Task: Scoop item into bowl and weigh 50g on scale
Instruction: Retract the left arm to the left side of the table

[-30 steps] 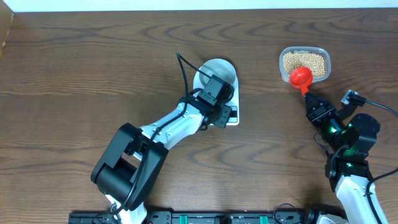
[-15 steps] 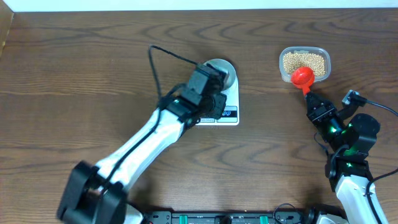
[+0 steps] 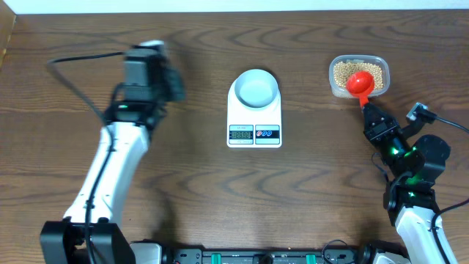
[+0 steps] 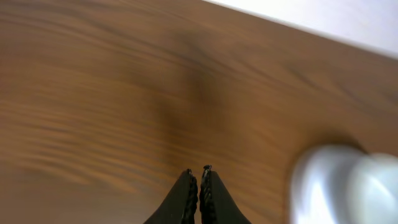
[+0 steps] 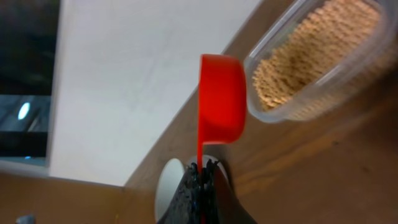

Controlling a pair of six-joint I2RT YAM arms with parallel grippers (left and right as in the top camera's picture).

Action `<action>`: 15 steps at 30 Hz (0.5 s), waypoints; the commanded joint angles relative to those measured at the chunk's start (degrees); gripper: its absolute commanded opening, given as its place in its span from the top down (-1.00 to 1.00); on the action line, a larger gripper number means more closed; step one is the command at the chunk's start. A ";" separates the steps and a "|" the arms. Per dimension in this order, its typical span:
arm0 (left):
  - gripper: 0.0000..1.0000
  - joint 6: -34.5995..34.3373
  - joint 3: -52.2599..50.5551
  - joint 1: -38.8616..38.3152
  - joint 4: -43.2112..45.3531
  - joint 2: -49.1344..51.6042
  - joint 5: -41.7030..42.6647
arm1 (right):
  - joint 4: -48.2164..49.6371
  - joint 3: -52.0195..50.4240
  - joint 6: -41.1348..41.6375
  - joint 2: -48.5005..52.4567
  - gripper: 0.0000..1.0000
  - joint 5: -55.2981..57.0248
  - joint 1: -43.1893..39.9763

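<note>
The white scale [image 3: 254,126] stands mid-table with the pale blue-white bowl [image 3: 255,89] on it; the bowl looks empty. The tan beans [image 3: 357,70] fill a clear tub [image 3: 335,82] at the back right. My right gripper [image 3: 372,116] is shut on the handle of a red scoop [image 3: 360,83], whose cup hangs over the tub's near edge. In the right wrist view the scoop [image 5: 221,99] sits beside the tub [image 5: 311,106] and its beans [image 5: 317,50]. My left gripper [image 3: 152,64] is blurred at the far left, away from the scale; its jaws [image 4: 199,170] are shut and empty.
The bowl shows as a blurred pale shape [image 4: 348,186] at the lower right of the left wrist view. The table's back edge meets a white wall [image 5: 137,68]. The left arm's cable [image 3: 73,62] loops over the table at the left.
My left arm has swung away from the scale to the far left, uncovering the bowl and the display. The right gripper has moved the scoop slightly further over the tub.
</note>
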 commanded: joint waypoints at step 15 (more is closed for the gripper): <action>0.53 -2.82 0.07 25.31 1.07 0.63 -6.58 | 2.64 0.83 14.75 0.02 0.98 1.62 0.28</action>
